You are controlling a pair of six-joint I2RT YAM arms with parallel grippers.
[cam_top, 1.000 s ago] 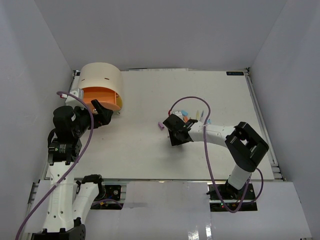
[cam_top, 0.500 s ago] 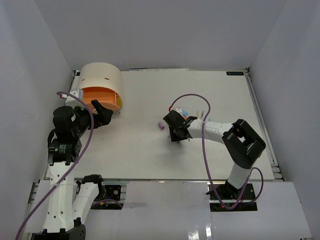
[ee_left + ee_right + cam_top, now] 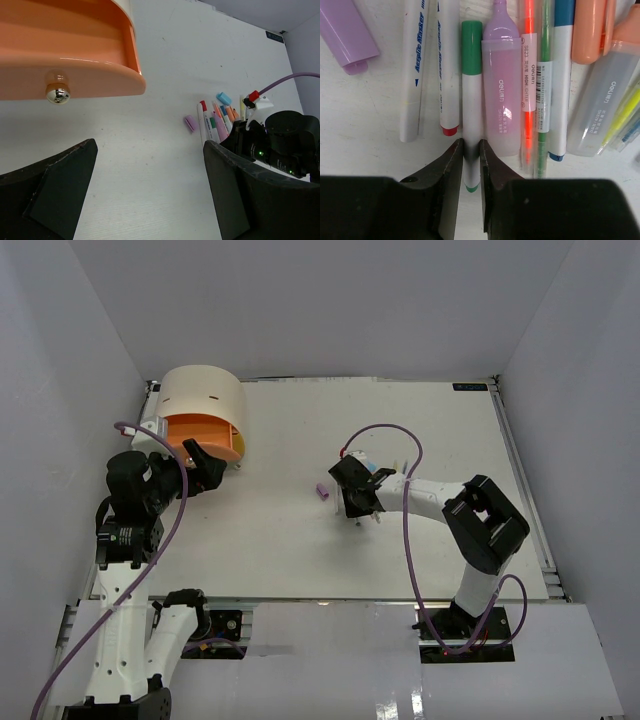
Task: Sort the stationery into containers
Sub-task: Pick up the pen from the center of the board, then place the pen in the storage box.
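Observation:
The stationery lies in a row on the table: a white pen with green cap (image 3: pixel 471 100), a purple highlighter (image 3: pixel 500 95), white red-tipped pens (image 3: pixel 449 65), an orange pen (image 3: pixel 529 75) and a purple cap (image 3: pixel 347 35). My right gripper (image 3: pixel 471 150) (image 3: pixel 357 502) is shut on the green-capped pen's lower end, on the table. The beige cabinet (image 3: pixel 203 400) stands at the far left, its peach-orange drawer (image 3: pixel 65 55) pulled out. My left gripper (image 3: pixel 150 195) (image 3: pixel 205 462) is open and empty in front of that drawer's knob (image 3: pixel 57 93).
A purple cap (image 3: pixel 322 491) lies left of the pile. A light blue cap (image 3: pixel 223 98) and a clear yellow highlighter (image 3: pixel 615 110) lie at the pile's right side. The right arm's purple cable (image 3: pixel 385 435) arcs over the pens.
My right gripper has moved slightly toward the far side over the pile and settled on the green-capped pen. The left arm has not moved.

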